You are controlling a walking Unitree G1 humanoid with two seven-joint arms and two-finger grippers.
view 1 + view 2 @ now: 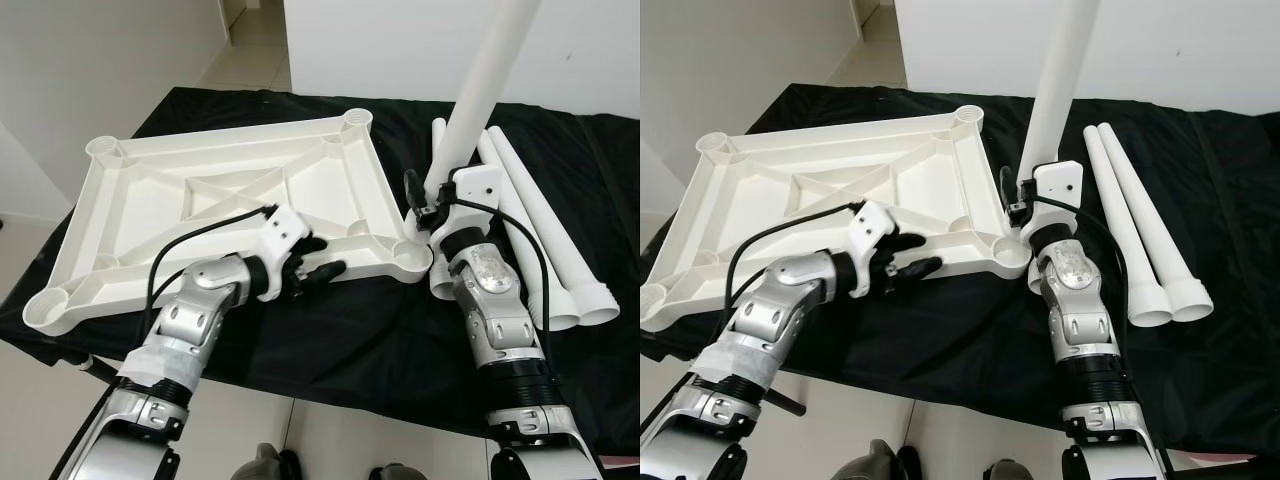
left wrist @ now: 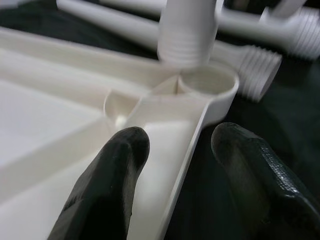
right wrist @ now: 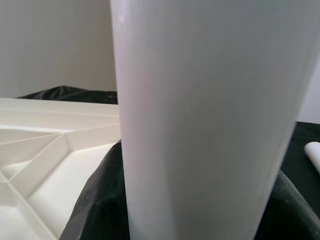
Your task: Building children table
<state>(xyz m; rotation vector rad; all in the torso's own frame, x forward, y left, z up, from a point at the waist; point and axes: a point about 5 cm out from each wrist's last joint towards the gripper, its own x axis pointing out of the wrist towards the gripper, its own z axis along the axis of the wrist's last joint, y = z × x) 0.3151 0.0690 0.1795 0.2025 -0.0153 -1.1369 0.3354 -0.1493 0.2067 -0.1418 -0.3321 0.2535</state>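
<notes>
We seem to be in a plain room of a home. Bare white walls (image 1: 90, 60) surround us, and pale floor tiles (image 1: 245, 55) run off into a passage beyond. Before us a tabletop carries a black cloth (image 1: 330, 330), laid out with white plastic furniture parts (image 1: 200, 190) for a children's table.

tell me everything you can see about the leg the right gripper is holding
The leg is a long white tube, plastic by its look, smooth along the shaft with a threaded end. It stands nearly upright, leaning slightly, its top out of frame. The right gripper is shut on its lower shaft. The threaded end sits right over the round corner socket of the upturned tabletop; whether the thread has entered the socket cannot be told. The left gripper is open across the tabletop's near rim.
</notes>
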